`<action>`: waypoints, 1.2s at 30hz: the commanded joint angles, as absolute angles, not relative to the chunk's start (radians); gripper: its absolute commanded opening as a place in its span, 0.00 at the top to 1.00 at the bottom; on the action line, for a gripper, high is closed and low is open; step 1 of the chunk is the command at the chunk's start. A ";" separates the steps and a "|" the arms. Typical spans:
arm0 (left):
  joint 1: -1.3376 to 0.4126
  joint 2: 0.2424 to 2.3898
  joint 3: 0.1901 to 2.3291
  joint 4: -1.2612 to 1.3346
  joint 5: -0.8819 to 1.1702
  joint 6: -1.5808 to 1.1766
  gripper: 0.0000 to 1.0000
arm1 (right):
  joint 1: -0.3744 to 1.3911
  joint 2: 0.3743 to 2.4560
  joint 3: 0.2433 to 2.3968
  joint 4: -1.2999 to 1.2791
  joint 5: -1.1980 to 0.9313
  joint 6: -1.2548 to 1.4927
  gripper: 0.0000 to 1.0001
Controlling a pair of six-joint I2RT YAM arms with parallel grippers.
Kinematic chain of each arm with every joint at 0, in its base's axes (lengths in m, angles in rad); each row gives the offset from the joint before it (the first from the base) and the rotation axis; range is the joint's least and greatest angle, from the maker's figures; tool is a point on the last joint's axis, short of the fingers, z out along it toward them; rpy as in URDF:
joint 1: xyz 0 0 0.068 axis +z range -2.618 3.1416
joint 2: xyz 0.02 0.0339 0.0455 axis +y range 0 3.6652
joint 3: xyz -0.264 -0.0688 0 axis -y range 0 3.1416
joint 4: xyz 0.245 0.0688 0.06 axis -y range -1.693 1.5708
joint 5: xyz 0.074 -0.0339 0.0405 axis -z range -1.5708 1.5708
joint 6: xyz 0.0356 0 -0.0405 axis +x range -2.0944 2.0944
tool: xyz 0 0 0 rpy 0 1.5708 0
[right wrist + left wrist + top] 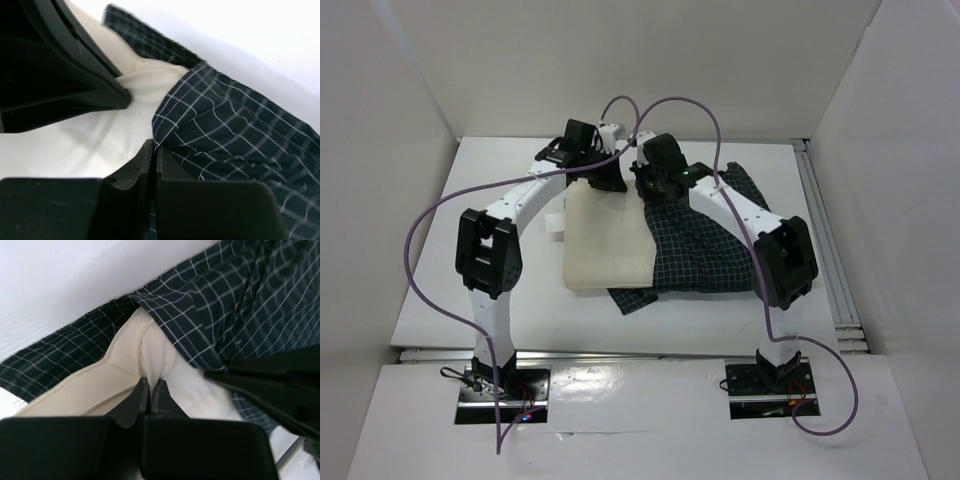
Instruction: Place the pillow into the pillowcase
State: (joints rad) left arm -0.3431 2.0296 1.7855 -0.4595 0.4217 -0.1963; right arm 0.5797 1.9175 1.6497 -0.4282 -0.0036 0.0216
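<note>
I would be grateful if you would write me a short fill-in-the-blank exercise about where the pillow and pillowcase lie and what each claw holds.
1. Seen from above, the pillowcase lies mostly on the ____ side of the pillow.
2. The left claw is shut on a fold of the ____.
3. The right claw is shut on the edge of the ____.

Missing words: right; pillow; pillowcase.

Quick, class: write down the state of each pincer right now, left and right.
Left pincer: closed, pinching a fold of the pillow.
Right pincer: closed on the edge of the pillowcase.
</note>
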 commanded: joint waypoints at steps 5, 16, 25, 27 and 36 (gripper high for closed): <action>-0.387 1.861 1.819 -0.246 0.560 -0.348 1.00 | 0.603 1.871 1.738 -0.284 -0.268 0.089 1.00; -0.469 1.727 1.669 -0.235 0.499 -0.299 1.00 | 0.482 1.778 1.649 0.085 -0.507 0.233 1.00; -0.469 1.830 1.750 -0.199 0.494 -0.359 1.00 | 0.445 1.813 1.609 0.305 -1.040 0.455 1.00; -0.469 1.841 1.785 -0.173 0.524 -0.385 1.00 | 0.445 1.841 1.609 0.305 -1.058 0.500 1.00; -0.469 1.792 1.648 -0.101 0.477 -0.420 1.00 | 0.405 1.925 1.618 0.240 -1.086 0.490 1.00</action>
State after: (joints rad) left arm -0.4061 1.8214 1.6752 -0.2836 0.3740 -0.3508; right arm 0.3305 1.9362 1.5822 0.1715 -0.9020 0.4515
